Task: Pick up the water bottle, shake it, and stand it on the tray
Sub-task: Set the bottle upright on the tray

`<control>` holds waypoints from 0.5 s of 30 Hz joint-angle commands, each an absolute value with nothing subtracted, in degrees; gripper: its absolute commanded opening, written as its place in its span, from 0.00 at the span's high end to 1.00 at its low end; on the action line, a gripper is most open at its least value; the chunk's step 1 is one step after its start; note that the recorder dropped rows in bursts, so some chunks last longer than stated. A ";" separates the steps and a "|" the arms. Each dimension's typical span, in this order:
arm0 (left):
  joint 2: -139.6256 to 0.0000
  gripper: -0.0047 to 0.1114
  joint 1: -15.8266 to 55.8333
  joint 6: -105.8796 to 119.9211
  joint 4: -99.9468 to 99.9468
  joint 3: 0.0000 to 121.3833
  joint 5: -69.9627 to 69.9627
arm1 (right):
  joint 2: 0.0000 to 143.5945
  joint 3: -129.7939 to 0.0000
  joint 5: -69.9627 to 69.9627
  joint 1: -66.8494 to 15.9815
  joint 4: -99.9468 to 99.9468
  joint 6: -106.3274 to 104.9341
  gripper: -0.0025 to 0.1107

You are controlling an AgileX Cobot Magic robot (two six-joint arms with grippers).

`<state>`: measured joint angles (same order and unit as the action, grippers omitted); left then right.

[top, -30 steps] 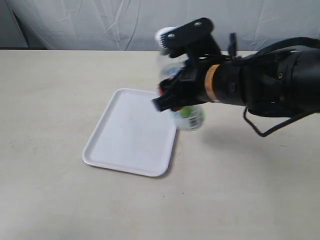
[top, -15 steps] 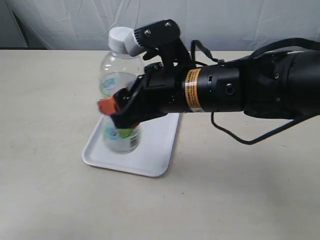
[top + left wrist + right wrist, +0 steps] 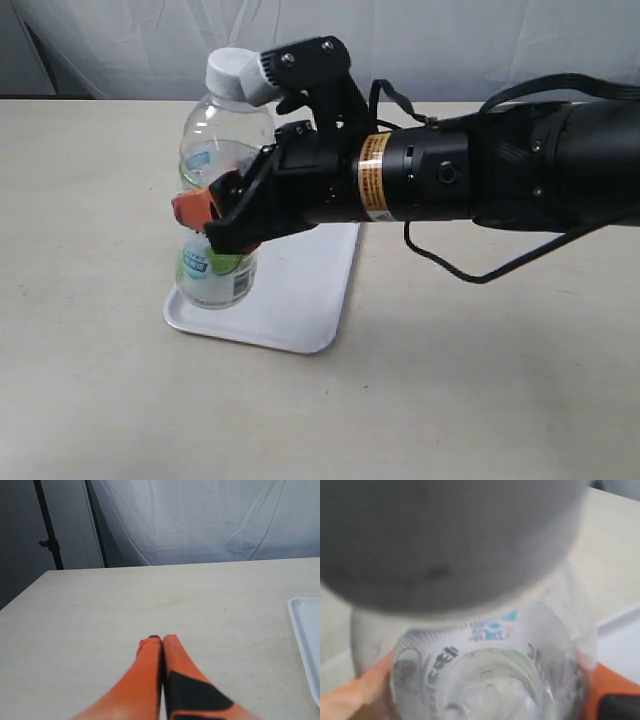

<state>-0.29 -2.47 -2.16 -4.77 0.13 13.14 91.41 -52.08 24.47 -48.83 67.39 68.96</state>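
Water bottle [image 3: 216, 140] upright in the air at near-left corner of tray [image 3: 300, 292], right fingers [image 3: 192, 208] clamped around it (cap [image 3: 230, 72] up), left fingers [image 3: 149, 680] pressed together.

Upright water bottle [image 3: 222, 135] (capped) held in the air

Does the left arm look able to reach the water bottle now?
Probably not readily: the left gripper is shut, facing bare table, and the right gripper clamps the water bottle.
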 commanded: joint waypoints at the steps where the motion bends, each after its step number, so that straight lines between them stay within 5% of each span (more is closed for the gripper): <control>1: 0.00 0.96 -2.70 -2.61 -4.82 0.00 12.88 | 92.21 -54.17 5.86 -48.04 61.81 62.80 0.99; 4: 0.00 0.96 -2.70 -2.61 -4.82 0.00 12.88 | 93.75 -55.72 -2.06 -48.04 61.74 62.27 0.99; 9: 0.00 0.96 -2.70 -2.61 -4.82 0.00 12.88 | 97.43 -56.49 10.84 -48.04 64.45 58.36 0.99; 15: 0.00 0.96 -2.70 -2.61 -4.82 0.00 12.88 | 104.28 -61.36 9.52 -48.04 60.88 56.14 0.99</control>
<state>-0.29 -2.47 -2.16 -4.77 0.13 13.14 102.07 -59.09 9.86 -48.28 61.87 57.38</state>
